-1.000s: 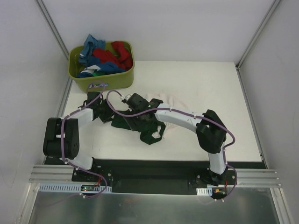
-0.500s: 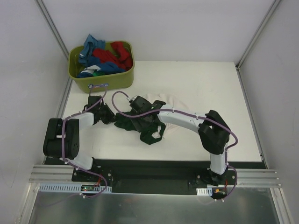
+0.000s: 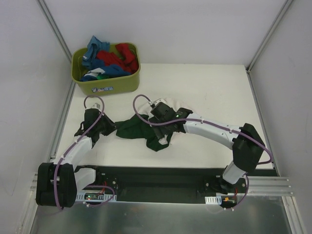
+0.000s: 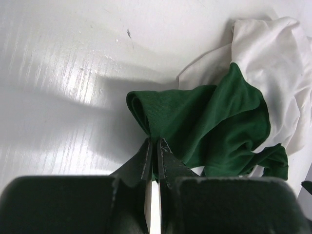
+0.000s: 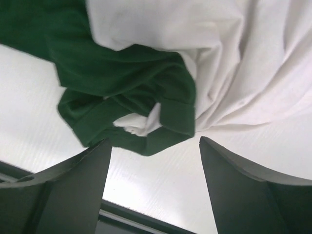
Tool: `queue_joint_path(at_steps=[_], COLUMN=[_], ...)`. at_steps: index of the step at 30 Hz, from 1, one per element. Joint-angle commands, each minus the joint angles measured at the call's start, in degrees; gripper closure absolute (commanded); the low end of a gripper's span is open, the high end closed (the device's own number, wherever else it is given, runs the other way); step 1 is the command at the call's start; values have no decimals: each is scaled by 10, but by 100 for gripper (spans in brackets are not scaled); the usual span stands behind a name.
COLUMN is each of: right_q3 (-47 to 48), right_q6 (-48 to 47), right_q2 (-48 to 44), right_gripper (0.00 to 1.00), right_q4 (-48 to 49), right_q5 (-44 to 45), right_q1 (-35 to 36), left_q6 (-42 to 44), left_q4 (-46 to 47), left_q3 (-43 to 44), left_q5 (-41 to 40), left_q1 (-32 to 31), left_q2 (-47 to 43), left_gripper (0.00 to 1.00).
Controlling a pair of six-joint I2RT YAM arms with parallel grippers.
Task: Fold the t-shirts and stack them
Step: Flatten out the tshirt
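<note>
The cream t-shirt [image 3: 179, 108] with dark green sleeves lies crumpled at the table's middle. My left gripper [image 3: 106, 127] is shut on the tip of one green sleeve [image 3: 130, 128], which is drawn out to the left. In the left wrist view the gripper [image 4: 154, 142] pinches the sleeve [image 4: 204, 117], with the cream body [image 4: 278, 63] beyond. My right gripper [image 3: 164, 127] hovers open over the shirt's near edge. In the right wrist view it [image 5: 155, 141] is empty, above a bunched green sleeve [image 5: 131, 92] and cream cloth [image 5: 243, 58]. The print is hidden.
An olive-green tub [image 3: 105, 84] at the back left holds several blue, red and green shirts [image 3: 111, 57]. Metal frame posts stand at the left [image 3: 53, 29] and right [image 3: 270, 34]. A black rail [image 3: 161, 178] runs along the near table edge.
My left gripper has closed on the green sleeve and lifted it a little. My right gripper has shifted right over the shirt.
</note>
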Motion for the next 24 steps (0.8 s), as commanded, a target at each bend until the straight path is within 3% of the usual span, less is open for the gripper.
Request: queue_joint_path(at_steps=[1,6,7,10,12,15,16,24], right_q3=[-24,-7,4,20,22,15,11,3], right_q6=[14,-2,2,5,10,7,6,-1], right_q2=[-5,34,41,64,71,62,55,-162], right_gripper=[26,39,48,61,63,85,99,99], right_q4=[-22,-4,3,7,8,7,7,-42], right_q5=[17,5,5,-6,-5,-9,-6,97], right_q1=[-34,-39,-42,-57,-68,-79,-80,-76], left_q6=[12,12,12,18,20,23,22,27], left_q4=[-33,-40,-41,-49,-56,-61,-63,-116], left_q3=[-7,-3,-2,6,16,27,33,120], left_q5=[-18,-18,-20,-30,-35,-40,-40,-38], left_q1=[2,2,2,2,2,2,2,2], left_q2=[-37,-50,-50,-50,-55,-66,-69,-160], left_gripper=[100,100,100,100,100,100,100,100])
